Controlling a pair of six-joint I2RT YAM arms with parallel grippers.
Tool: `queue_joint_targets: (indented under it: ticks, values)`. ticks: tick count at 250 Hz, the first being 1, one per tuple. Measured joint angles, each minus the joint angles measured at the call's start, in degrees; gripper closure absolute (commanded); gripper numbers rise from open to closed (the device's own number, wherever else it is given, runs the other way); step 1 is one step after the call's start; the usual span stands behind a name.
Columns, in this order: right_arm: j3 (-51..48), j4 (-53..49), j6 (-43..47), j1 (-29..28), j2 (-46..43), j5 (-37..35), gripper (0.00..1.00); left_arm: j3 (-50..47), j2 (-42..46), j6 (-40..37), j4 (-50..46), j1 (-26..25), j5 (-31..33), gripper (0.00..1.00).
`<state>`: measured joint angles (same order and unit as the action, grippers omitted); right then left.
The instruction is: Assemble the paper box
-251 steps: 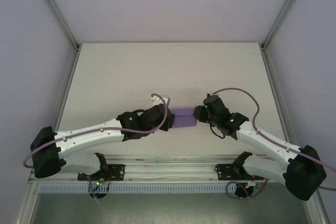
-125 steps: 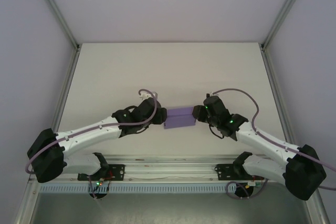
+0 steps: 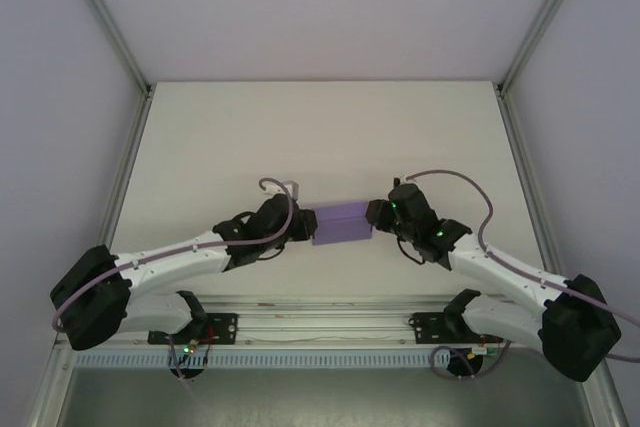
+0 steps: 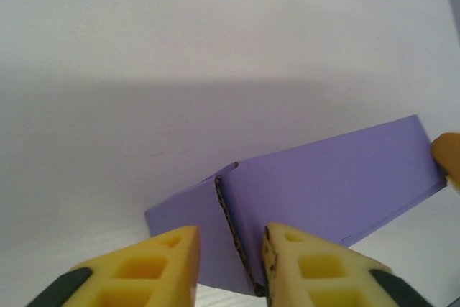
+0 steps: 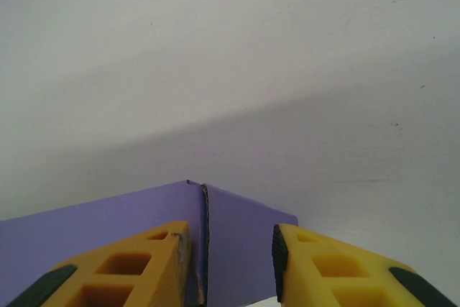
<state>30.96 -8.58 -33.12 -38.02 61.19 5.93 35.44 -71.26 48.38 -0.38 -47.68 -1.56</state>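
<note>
1. The box (image 3: 342, 224) is folded into a long purple block and sits at the middle of the table (image 3: 300, 127), nearer the front edge, between the two grippers.
2. It lies crosswise, with its right end a little farther back than its left end.
3. The left gripper (image 3: 303, 225) meets the box's left end, and the right gripper (image 3: 375, 215) meets its right end.
4. In the left wrist view, the box (image 4: 338, 185) runs away to the right, and a raw card seam shows at its near corner.
5. The left gripper (image 4: 231, 239) straddles that corner, one yellow finger (image 4: 144, 267) on each side, and the right-hand finger touches the seam.
6. I cannot tell whether the left gripper is clamping the card or only sitting close around it.
7. A yellow fingertip (image 4: 447, 157) shows at the far end of the box.
8. In the right wrist view, the box (image 5: 108, 228) shows a corner with a seam between the fingers.
9. The right gripper (image 5: 230, 239) is partly open around that end, with one yellow finger on each side of the seam.
10. Whether the box rests on the table or hangs just above it is unclear.
</note>
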Motion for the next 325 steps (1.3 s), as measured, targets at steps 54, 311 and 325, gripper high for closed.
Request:
queue_joint_targets:
  ticks: [54,311,325]
  values:
    - [-2.34,4.72,-0.35,0.15,-0.42,0.13,0.7,-2.71,-0.87,2.95,6.56,0.61,-0.83,0.95]
    - [-1.05,-7.56,1.22,0.66,-8.37,5.49,0.48,5.57,-0.92,-4.61,-9.79,-3.06,2.67,0.38]
    - [1.29,-10.75,2.05,0.2,-7.78,5.4,0.44,7.74,-0.68,-6.82,-12.55,-3.69,2.69,0.25]
